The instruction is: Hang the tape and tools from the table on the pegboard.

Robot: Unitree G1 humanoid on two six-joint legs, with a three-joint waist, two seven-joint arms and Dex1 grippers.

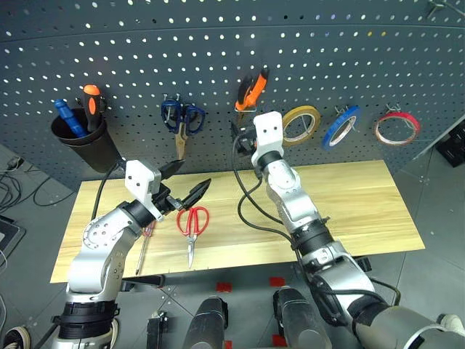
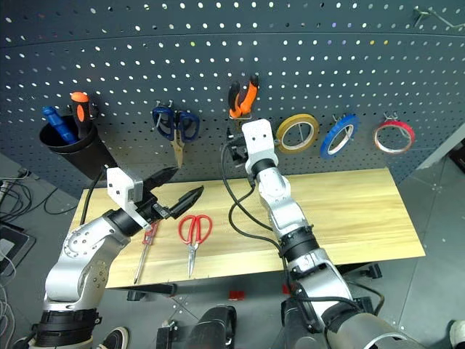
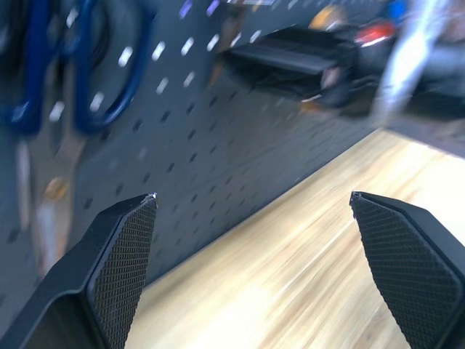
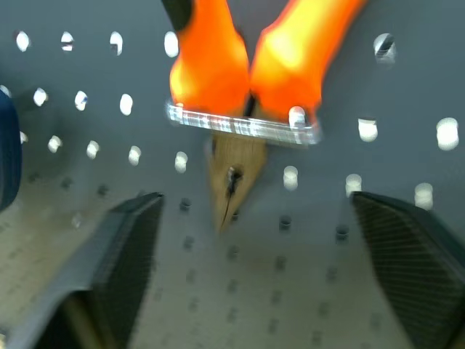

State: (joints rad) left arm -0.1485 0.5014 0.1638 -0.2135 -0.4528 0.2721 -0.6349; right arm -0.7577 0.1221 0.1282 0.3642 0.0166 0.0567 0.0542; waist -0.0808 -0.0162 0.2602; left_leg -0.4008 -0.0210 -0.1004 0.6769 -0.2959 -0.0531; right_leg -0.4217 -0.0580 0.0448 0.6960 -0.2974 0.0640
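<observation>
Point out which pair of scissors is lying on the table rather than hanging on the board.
The red-handled scissors, flat on the table beside the left gripper. The blue-handled scissors hang on the pegboard.

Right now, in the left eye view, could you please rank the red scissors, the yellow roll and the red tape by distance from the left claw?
1. Red scissors: on the table, just below the left claw.
2. Yellow roll: hanging on the pegboard, up and to the claw's right.
3. Red tape: farthest right on the pegboard.
</observation>
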